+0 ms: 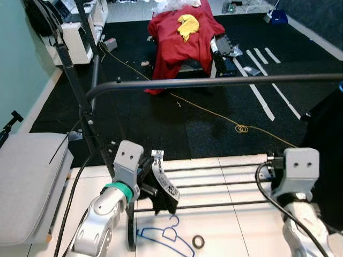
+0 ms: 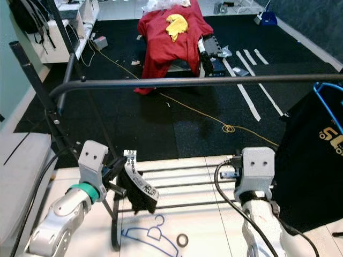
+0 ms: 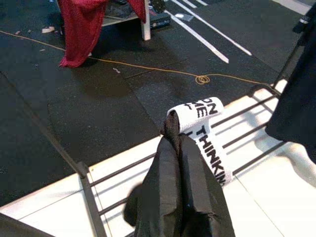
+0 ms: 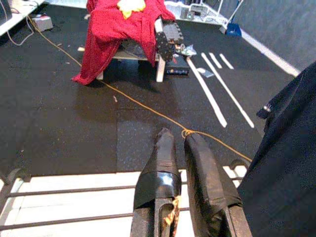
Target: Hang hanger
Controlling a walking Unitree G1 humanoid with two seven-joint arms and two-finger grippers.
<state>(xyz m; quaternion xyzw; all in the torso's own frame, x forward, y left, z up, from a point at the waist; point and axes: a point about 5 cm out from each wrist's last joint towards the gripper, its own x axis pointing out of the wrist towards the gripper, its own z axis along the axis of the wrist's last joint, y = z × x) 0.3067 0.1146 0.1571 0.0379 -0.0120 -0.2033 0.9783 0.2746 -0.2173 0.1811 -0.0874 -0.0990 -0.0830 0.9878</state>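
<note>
Black carpeted room with white tape strips (image 1: 256, 88) on the floor and a yellow cord (image 1: 242, 128) looping across it. Further back there's a bench draped in a red cloth (image 1: 179, 40) with something yellow (image 1: 188, 25) on top. A white shelf unit (image 1: 80, 32) sits off on the robot's left by the teal wall, and a grey cushioned seat (image 1: 29, 184) is right at the left edge.

Directly in front is a black garment rack: the rail (image 1: 214, 82) runs across the whole view at mid height, with its upright post (image 1: 80, 101) on the left and thin base bars (image 1: 214, 184) over a white floor panel (image 1: 225, 225). That rail sits between the robot and the rest of the room. A dark shirt (image 2: 313, 160) already hangs on a blue hanger at the right end of it.

The blue wire hanger (image 1: 166, 235) lies flat on the white panel, just below the base bars, with a small dark ring (image 1: 198, 241) next to it.

Left end effector (image 3: 180, 143) is raised over the base bars, nearly closed and pinching a black piece of clothing with a white printed label (image 3: 205, 131); the cloth dangles above the hanger. Right end effector (image 4: 180, 148) is up near the hanging shirt, fingers (image 4: 160, 163) close together with a narrow gap and nothing between them.
</note>
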